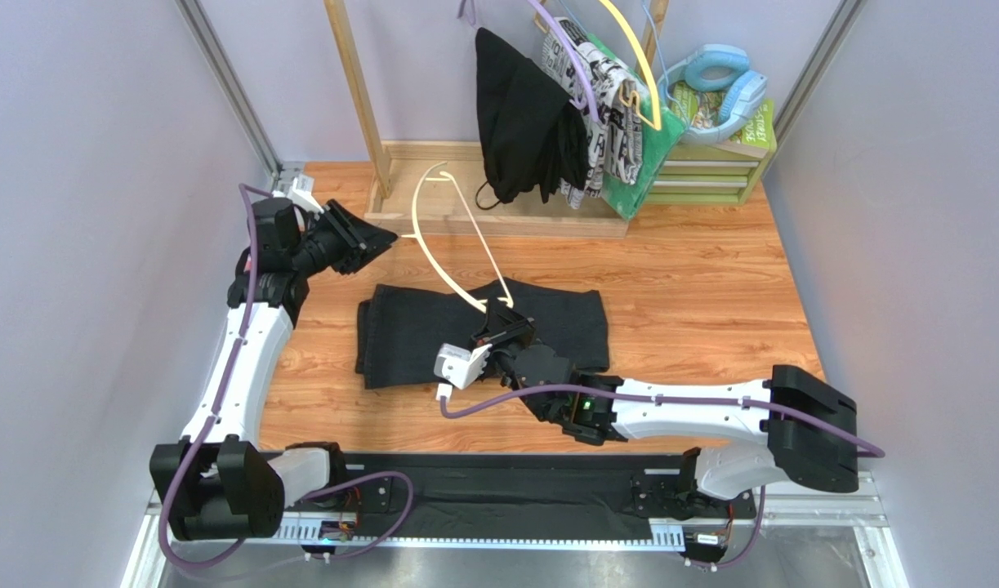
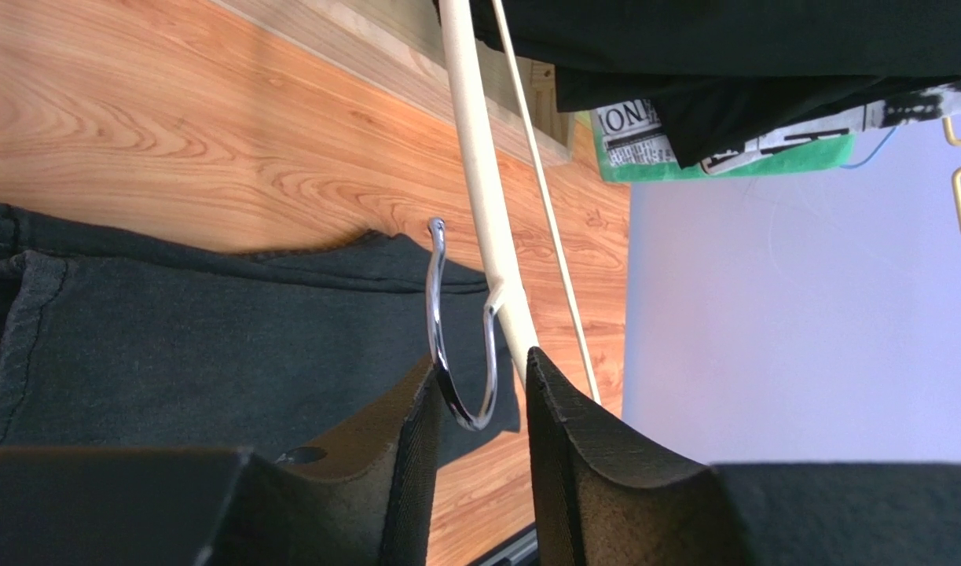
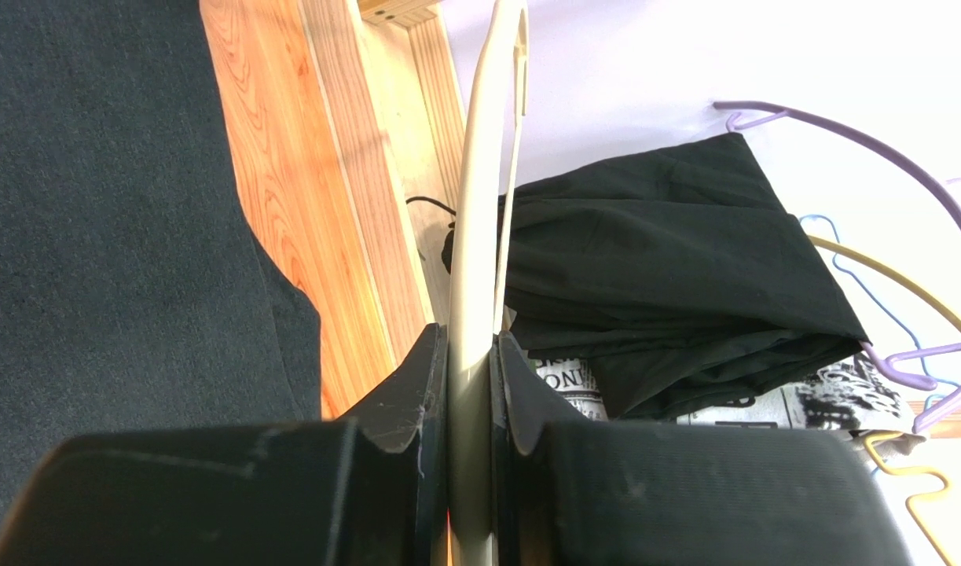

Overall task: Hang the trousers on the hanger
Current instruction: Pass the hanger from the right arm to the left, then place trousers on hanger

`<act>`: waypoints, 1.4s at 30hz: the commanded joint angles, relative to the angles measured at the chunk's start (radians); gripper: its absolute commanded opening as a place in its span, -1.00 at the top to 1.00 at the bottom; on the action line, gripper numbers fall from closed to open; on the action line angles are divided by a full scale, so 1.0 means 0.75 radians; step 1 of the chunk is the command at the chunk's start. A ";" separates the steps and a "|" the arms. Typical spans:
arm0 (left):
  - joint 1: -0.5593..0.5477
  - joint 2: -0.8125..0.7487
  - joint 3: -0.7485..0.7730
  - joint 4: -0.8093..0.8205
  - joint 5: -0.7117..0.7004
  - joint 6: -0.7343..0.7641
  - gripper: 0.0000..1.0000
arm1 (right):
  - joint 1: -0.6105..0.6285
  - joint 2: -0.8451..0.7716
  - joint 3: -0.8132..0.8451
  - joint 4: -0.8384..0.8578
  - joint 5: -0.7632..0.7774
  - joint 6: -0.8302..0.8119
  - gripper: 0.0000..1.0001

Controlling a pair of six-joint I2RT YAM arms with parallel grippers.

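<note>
The dark trousers (image 1: 406, 337) lie folded flat on the wooden table. The cream hanger (image 1: 440, 169) is held tilted above their far edge. My right gripper (image 1: 507, 326) is shut on one end of the hanger; in the right wrist view the cream arm (image 3: 485, 177) runs up from between the closed fingers (image 3: 471, 354), with the trousers (image 3: 95, 236) to the left. My left gripper (image 1: 384, 241) is open at the hanger's metal hook. In the left wrist view the hook (image 2: 440, 342) sits between the spread fingers (image 2: 479, 383), against the left finger, above the trousers (image 2: 213, 342).
A wooden rack at the back holds a black garment (image 1: 523, 116), a black-and-white patterned cloth (image 1: 608, 98), a yellow hanger (image 1: 633, 61) and a purple hanger (image 1: 565, 49). A green crate (image 1: 713, 159) with blue headphones (image 1: 719, 80) stands back right. Walls close both sides.
</note>
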 commanded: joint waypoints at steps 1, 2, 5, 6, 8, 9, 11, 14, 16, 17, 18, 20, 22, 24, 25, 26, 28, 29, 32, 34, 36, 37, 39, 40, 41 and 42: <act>0.010 0.016 0.027 0.054 0.019 -0.022 0.24 | 0.022 -0.028 0.021 0.156 0.004 -0.031 1.00; 0.010 0.018 0.025 0.054 0.021 -0.022 0.26 | 0.022 -0.028 0.017 0.158 0.006 -0.033 0.99; 0.010 0.026 0.025 0.050 0.027 -0.020 0.33 | 0.024 -0.034 0.007 0.164 0.008 -0.033 1.00; 0.010 0.026 0.019 0.050 0.027 -0.020 0.35 | 0.028 -0.038 0.001 0.168 0.002 -0.039 1.00; 0.012 0.026 0.011 0.058 0.027 -0.030 0.61 | 0.034 -0.052 -0.046 0.211 -0.028 -0.069 1.00; 0.018 0.024 -0.005 0.085 0.041 -0.037 0.73 | 0.038 -0.057 -0.065 0.230 -0.037 -0.096 1.00; 0.028 0.022 -0.012 0.089 0.060 -0.037 1.00 | 0.040 -0.067 -0.083 0.208 -0.037 -0.094 1.00; 0.049 0.024 -0.001 0.026 0.125 0.016 1.00 | 0.024 -0.107 -0.075 0.022 0.010 -0.019 0.06; 0.075 0.014 0.003 -0.003 0.164 0.059 1.00 | -0.013 -0.165 -0.108 -0.119 0.002 0.051 -0.50; 0.081 -0.006 -0.003 -0.019 0.207 0.076 1.00 | -0.037 -0.195 -0.128 -0.175 -0.002 0.096 -0.62; 0.089 -0.012 -0.007 -0.035 0.223 0.118 1.00 | -0.092 -0.248 -0.126 -0.361 -0.008 0.139 -0.95; 0.087 -0.029 -0.012 -0.072 0.299 0.162 1.00 | -0.210 -0.285 -0.084 -0.579 -0.059 0.325 -1.00; 0.087 -0.025 -0.020 -0.109 0.348 0.213 1.00 | -0.319 -0.361 -0.071 -0.951 -0.258 0.451 -1.00; 0.087 -0.017 -0.036 -0.158 0.395 0.254 1.00 | -0.468 -0.471 -0.150 -1.074 -0.380 0.444 -1.00; 0.087 -0.015 -0.046 -0.168 0.406 0.258 1.00 | -0.509 -0.599 -0.181 -1.087 -0.447 0.430 -1.00; 0.087 -0.021 -0.081 -0.173 0.420 0.258 1.00 | -0.587 -0.655 -0.204 -1.103 -0.490 0.428 -1.00; 0.069 -0.013 -0.108 -0.162 0.440 0.262 1.00 | -0.661 -0.755 -0.202 -1.244 -0.617 0.440 -1.00; 0.057 0.000 -0.118 -0.162 0.446 0.266 1.00 | -0.754 -0.764 -0.190 -1.289 -0.666 0.474 -1.00; -0.008 0.049 -0.106 -0.160 0.436 0.341 1.00 | -1.018 -0.634 -0.092 -1.408 -0.884 0.609 -1.00; -0.047 0.077 -0.102 -0.166 0.422 0.370 1.00 | -1.178 -0.503 0.063 -1.502 -1.113 0.695 -1.00; -0.052 0.120 -0.104 -0.166 0.379 0.395 1.00 | -1.364 -0.266 0.188 -1.614 -1.245 0.809 -0.96; -0.052 0.137 -0.108 -0.158 0.385 0.405 1.00 | -1.407 -0.180 0.245 -1.655 -1.365 0.850 -0.95; -0.052 0.186 -0.106 -0.152 0.379 0.452 1.00 | -1.485 0.016 0.391 -1.760 -1.462 0.973 -0.93; -0.088 0.200 -0.106 -0.154 0.359 0.478 1.00 | -1.497 0.074 0.424 -1.789 -1.525 1.010 -0.88; -0.097 0.224 -0.112 -0.152 0.342 0.507 1.00 | -1.514 0.172 0.472 -1.821 -1.554 1.043 -0.83; -0.099 0.237 -0.120 -0.136 0.342 0.513 1.00 | -1.520 0.209 0.487 -1.826 -1.585 1.110 -0.82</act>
